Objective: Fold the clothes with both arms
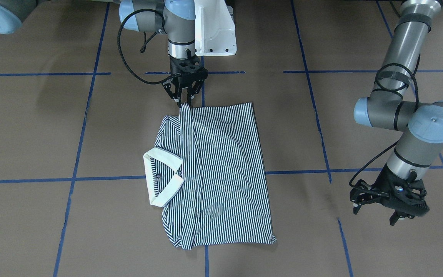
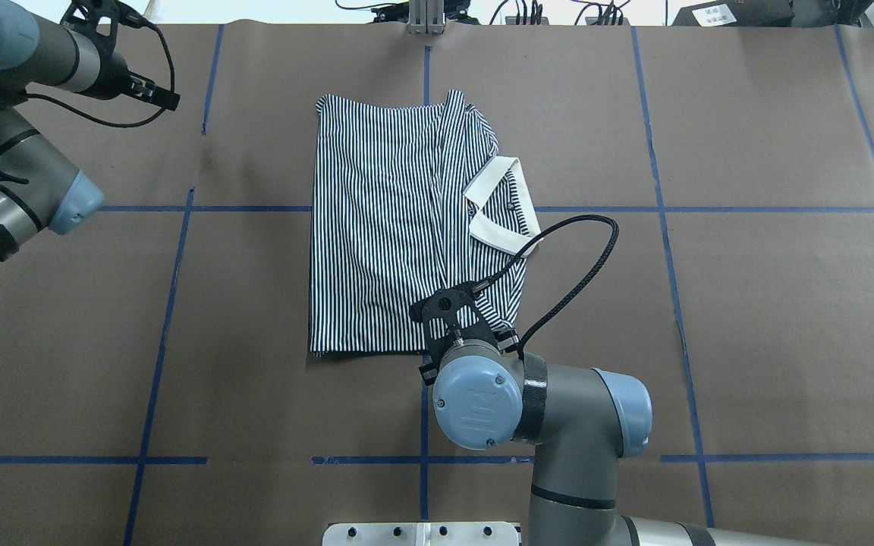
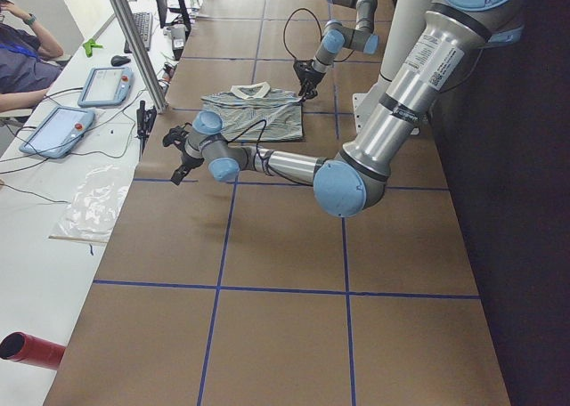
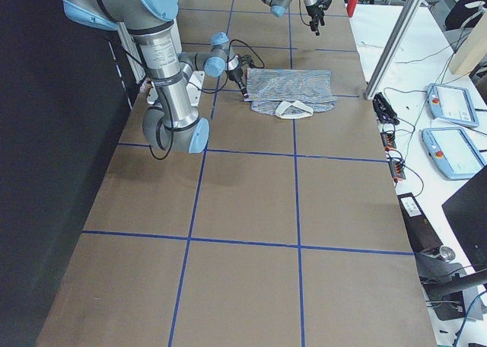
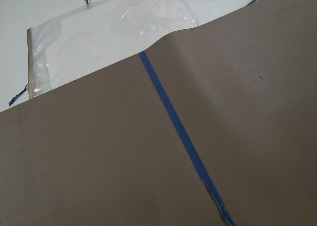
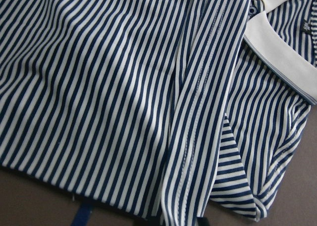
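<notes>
Jaws of the right gripper (image 1: 184, 100): still parted and closing around a narrow strip of the polo shirt (image 1: 225, 173), which rises off the cloth at the garment's upper left corner, top centre of the front-facing frame.
Jaws of the left gripper (image 1: 374, 216): they look parted and hold nothing. It hangs over bare table (image 1: 33, 127) at the lower right of that frame, well apart from the shirt.
Shirt: you see it in the middle of the front-facing frame as a tall rectangle, with its sides already turned in. The cream collar (image 1: 164, 181) sticks out on the left side.
Right wrist view: stripes fill the frame, with a long doubled fold running down the centre and the collar at the upper right.
Step in hand: probably tidying or turning in the side panel on the robot's edge of the shirt.
Next move: you likely need to carry the strip over the body and lay it flat. Bring the left gripper across to the far edge, so that both ends travel together.
Risk: a one-sided pull may drag the whole shirt.
</notes>
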Robot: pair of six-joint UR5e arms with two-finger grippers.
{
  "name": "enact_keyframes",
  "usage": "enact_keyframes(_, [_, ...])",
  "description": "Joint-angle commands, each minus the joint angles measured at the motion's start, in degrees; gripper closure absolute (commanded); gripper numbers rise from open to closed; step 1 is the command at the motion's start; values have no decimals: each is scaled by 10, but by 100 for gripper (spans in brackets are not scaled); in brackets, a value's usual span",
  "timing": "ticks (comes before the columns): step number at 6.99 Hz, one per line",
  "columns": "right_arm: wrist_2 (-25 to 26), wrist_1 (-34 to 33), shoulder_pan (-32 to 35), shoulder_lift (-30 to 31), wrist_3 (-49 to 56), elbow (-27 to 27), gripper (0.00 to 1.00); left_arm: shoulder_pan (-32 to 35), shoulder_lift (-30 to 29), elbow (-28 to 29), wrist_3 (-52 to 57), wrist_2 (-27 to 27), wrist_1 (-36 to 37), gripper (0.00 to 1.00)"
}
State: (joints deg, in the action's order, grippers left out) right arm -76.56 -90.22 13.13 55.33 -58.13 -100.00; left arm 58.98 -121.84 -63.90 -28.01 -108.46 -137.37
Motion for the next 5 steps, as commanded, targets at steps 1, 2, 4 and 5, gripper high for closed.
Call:
enact_keyframes(1, [1, 0, 1, -6, 7, 1, 100, 0, 0, 0, 0, 0, -1, 0])
enact_keyframes(2, [4, 0, 1, -5, 6, 1, 100, 0, 0, 0, 1, 0, 0, 0])
enact_keyframes(4, [5, 1, 7, -16, 7, -6, 100, 0, 0, 0, 0, 0, -1, 0])
enact_keyframes(5, [4, 1, 21, -24, 8, -8, 100, 0, 0, 0, 0, 0, -1, 0])
